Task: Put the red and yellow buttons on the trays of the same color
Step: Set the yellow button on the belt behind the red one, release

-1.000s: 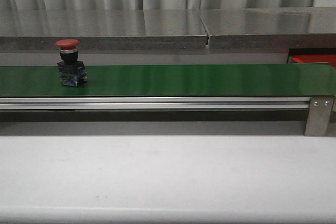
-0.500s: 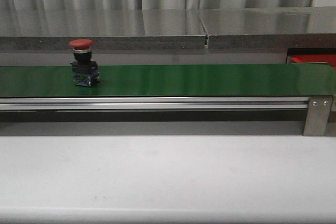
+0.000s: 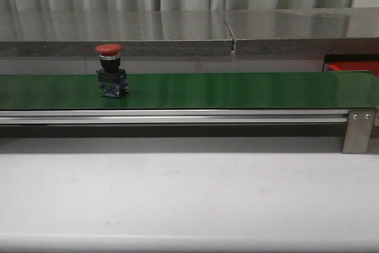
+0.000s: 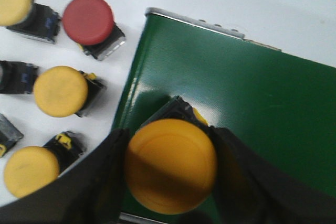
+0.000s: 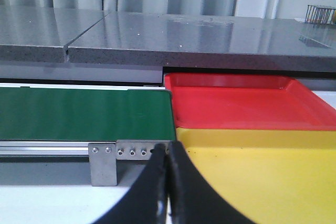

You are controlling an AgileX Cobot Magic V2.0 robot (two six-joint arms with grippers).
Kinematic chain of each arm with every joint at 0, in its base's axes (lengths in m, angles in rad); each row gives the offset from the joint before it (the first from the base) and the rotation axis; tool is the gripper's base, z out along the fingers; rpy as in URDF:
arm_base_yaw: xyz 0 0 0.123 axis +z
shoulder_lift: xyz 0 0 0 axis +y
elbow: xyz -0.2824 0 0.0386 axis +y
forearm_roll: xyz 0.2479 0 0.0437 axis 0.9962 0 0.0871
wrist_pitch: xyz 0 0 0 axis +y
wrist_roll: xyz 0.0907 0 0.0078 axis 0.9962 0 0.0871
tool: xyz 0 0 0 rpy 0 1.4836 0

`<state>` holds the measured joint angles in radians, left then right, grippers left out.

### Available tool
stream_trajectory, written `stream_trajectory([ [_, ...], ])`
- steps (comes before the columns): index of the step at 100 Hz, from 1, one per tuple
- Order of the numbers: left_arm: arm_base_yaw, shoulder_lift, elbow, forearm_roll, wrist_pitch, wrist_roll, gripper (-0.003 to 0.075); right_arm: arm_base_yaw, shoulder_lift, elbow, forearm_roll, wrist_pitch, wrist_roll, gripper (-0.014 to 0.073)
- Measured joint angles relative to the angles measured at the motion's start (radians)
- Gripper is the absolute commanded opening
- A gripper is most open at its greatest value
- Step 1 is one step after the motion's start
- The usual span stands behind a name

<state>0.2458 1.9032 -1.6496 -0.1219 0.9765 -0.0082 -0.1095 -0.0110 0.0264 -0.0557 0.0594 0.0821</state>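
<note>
Buttons are split between belt and supply: a red button (image 3: 111, 70) stands upright at the left of the green belt (image 3: 237, 90) in my front view. My left tool (image 4: 170, 174) grips a yellow button (image 4: 170, 166) over the belt's end, presumably to set it down; spare buttons (image 4: 60, 91) lie beside. My right tool (image 5: 167, 182), clenched and holding nothing, waits before the red tray (image 5: 236, 103) and yellow tray (image 5: 262, 166).

Lighting even, moderately bright, from overhead. Soft sheen streaked green belt (image 3: 237, 90); grey counter (image 3: 177, 28) behind reflected curtain folds. Left wrist view: held yellow button (image 4: 170, 165) and pincer fingers (image 4: 94, 192) blurred, out of focus.
</note>
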Motion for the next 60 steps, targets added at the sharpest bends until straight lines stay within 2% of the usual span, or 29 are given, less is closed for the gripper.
stream_trajectory([
  [11,-0.011,0.020,0.000,-0.002,0.004,0.000,0.0265,0.000,0.000,0.000,0.000,0.000,0.000,-0.0074],
  [18,-0.011,0.027,0.000,-0.002,0.005,0.002,0.0307,0.000,0.000,0.000,0.000,0.000,0.000,-0.0074],
  [25,-0.011,0.027,-0.002,-0.004,0.006,0.008,0.0426,0.000,0.000,0.000,0.000,0.000,0.000,-0.0074],
  [30,-0.011,0.027,-0.002,-0.004,0.008,0.008,0.0539,0.000,0.000,0.000,0.000,0.000,0.000,-0.0074],
  [37,-0.011,0.027,-0.002,-0.004,0.008,0.008,0.0622,0.000,0.000,0.000,0.000,0.000,0.000,-0.0074],
  [60,-0.023,0.000,-0.002,-0.006,0.008,0.030,0.0606,0.000,0.000,0.000,0.000,0.000,0.000,-0.0074],
])
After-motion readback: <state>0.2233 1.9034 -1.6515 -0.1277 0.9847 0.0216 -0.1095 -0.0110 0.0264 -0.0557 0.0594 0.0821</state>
